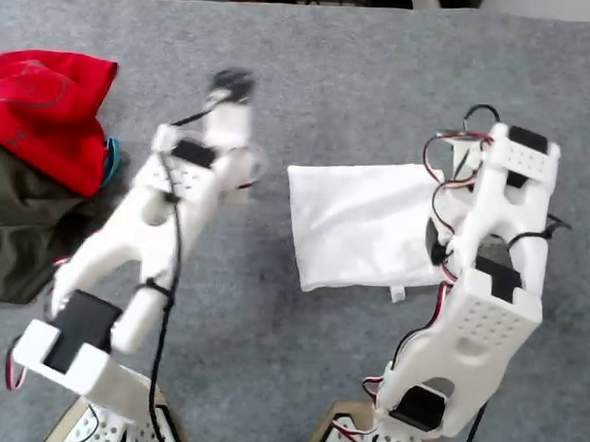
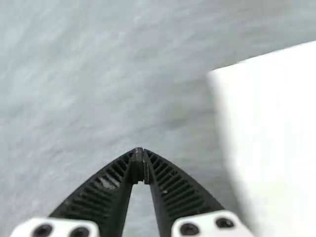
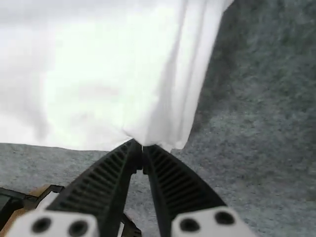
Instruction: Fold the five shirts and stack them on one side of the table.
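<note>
Nearest me, the left arm (image 1: 143, 242) and right arm (image 1: 481, 293) rise from their bases at the table's front edge, and both bases are cut off. The right arm stands over the right edge of the white shirt (image 1: 360, 225) and hides that edge from above, along with its own gripper. From the wrist, the right gripper (image 3: 138, 148) is clenched on the shirt's (image 3: 98, 74) edge. Folds of cloth run down into the tips, though the tips cover the pinched bit itself.

The left gripper (image 2: 138, 165) is closed tight on nothing, with bare grey table (image 2: 74, 74) beneath it. The white shirt's (image 2: 271, 123) edge lies just beside it, not touching. From above, that gripper (image 1: 231, 81) is lost in a pale blur near the end of the arm, and I can't make out its fingers there.

The white shirt lies folded into a rough rectangle in the middle of the table (image 1: 333, 83), between the two arms. A small tab sticks out at its front edge.

Well off to the left, past the left arm, is a crumpled pile. A red shirt (image 1: 47, 106) lies on top of a dark shirt (image 1: 14, 224), with a teal strip (image 1: 111, 160) peeking out between them. The frame cuts the pile off, so I can't tell how many shirts are in it.

Beyond the table's far edge are cropped shapes that I can't identify.
</note>
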